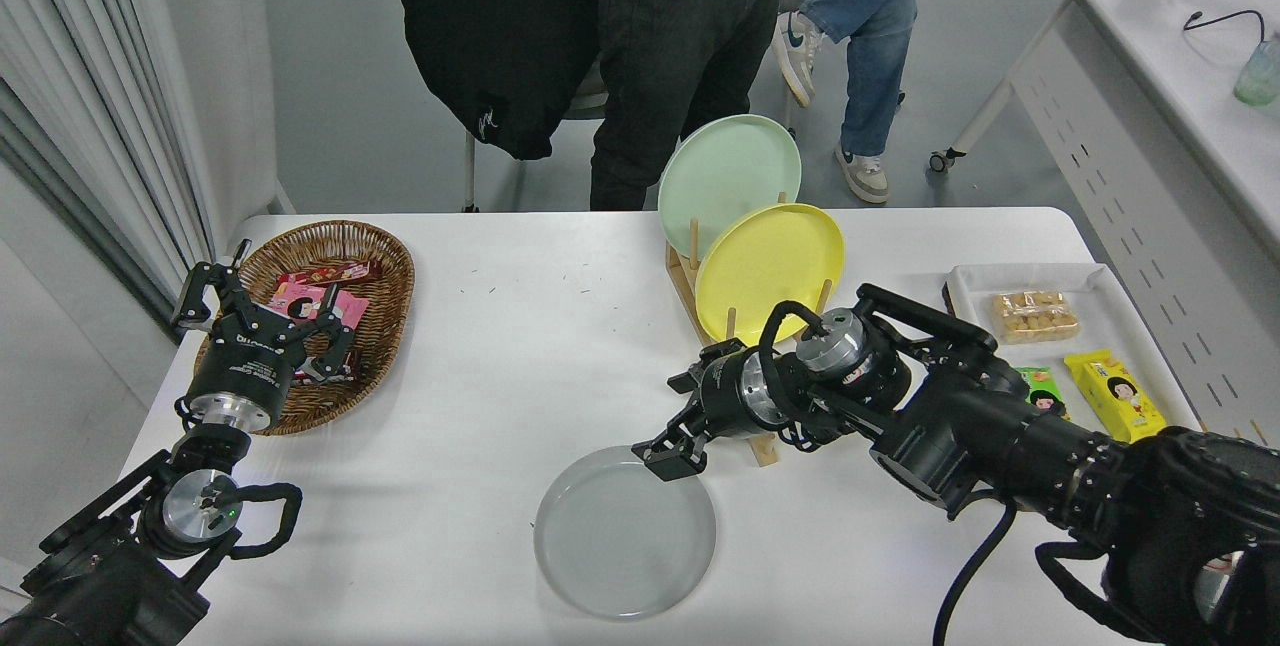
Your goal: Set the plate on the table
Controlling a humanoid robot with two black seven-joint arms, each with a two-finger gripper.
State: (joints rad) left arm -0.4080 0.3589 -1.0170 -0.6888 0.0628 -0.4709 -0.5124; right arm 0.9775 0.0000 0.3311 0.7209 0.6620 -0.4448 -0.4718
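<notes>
The light grey plate [625,532] lies flat on the white table [500,346], near the front edge at the middle. My right gripper [677,423] is open just above the plate's far right rim, and one fingertip [666,459] hangs over the rim. I cannot tell whether it still touches the rim. My left gripper [265,314] is parked at the lower left, open, over the near edge of the wicker basket.
A wooden rack [697,311] behind my right gripper holds a yellow plate [770,271] and a mint green plate [728,171] upright. A wicker basket [385,256] of snacks stands at the left, and a white tray [1100,281] and snack packs at the right. People stand beyond the far edge.
</notes>
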